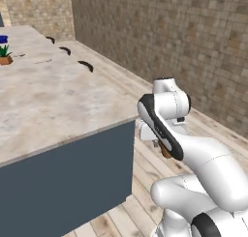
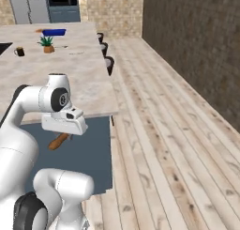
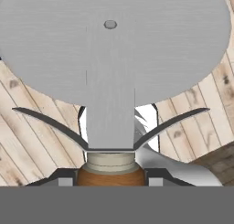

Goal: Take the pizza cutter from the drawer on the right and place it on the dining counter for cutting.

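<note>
The gripper is holding the pizza cutter by its brown handle, beside the dining counter

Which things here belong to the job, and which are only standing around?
Job:
- pizza cutter, held in the gripper
- dining counter, where it must go

Only standing around:
- potted plant
- dark mug
- blue item
- stools
</note>
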Controlling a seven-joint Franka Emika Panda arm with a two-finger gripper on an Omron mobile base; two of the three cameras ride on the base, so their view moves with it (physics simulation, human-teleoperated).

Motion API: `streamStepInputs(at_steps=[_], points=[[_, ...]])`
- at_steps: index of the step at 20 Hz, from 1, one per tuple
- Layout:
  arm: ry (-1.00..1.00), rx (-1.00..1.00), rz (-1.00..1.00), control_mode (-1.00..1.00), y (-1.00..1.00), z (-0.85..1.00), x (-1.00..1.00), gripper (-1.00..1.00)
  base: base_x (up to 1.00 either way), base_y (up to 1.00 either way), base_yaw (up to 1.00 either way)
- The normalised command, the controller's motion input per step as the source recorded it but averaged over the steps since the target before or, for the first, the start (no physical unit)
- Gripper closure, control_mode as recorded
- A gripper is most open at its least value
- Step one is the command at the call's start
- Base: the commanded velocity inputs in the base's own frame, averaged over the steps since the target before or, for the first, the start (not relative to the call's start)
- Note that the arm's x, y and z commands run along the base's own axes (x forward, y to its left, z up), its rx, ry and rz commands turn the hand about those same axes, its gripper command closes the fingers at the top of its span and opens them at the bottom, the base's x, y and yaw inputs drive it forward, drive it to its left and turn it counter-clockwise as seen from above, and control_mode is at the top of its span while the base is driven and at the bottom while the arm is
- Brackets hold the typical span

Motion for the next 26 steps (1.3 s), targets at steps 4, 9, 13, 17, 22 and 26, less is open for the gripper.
streamStepInputs(at_steps=[4, 9, 13, 17, 22, 26], points=[[0.0, 0.0, 0.0, 1.0, 0.0, 0.0, 0.0, 1.0, 0.69, -1.0, 0.12], [0.0, 0.0, 0.0, 1.0, 0.0, 0.0, 0.0, 1.0, 0.94, -1.0, 0.21], [0.0, 0.0, 0.0, 1.0, 0.0, 0.0, 0.0, 1.0, 0.91, -1.0, 0.33], [0.0, 0.0, 0.0, 1.0, 0.0, 0.0, 0.0, 1.0, 0.84, -1.0, 0.31], [0.0, 0.0, 0.0, 1.0, 0.0, 0.0, 0.0, 1.0, 0.97, -1.0, 0.34], [0.0, 0.0, 0.0, 1.0, 0.0, 0.0, 0.0, 1.0, 0.95, -1.0, 0.34]])
